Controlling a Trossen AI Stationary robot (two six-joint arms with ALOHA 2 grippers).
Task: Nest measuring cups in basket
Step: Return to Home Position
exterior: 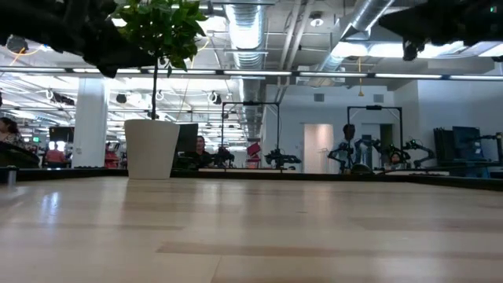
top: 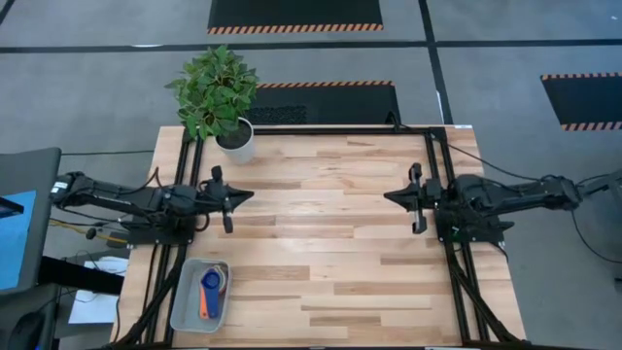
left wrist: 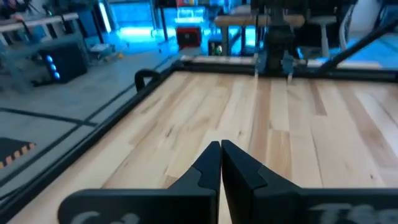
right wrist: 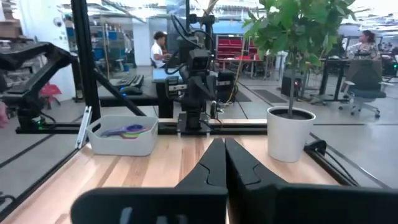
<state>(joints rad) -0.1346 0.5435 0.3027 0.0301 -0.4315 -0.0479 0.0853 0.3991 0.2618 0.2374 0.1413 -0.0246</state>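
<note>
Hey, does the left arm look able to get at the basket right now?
Probably yes. The basket sits close beside the left arm, on its side of the table, with only bare wood between it and the left tool. The plant pot stands on the arm's far side.

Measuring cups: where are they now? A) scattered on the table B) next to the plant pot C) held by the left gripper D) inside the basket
D: the high view shows the measuring cups lying inside the basket, near the left arm's base, while the left gripper is shut and empty.
</note>
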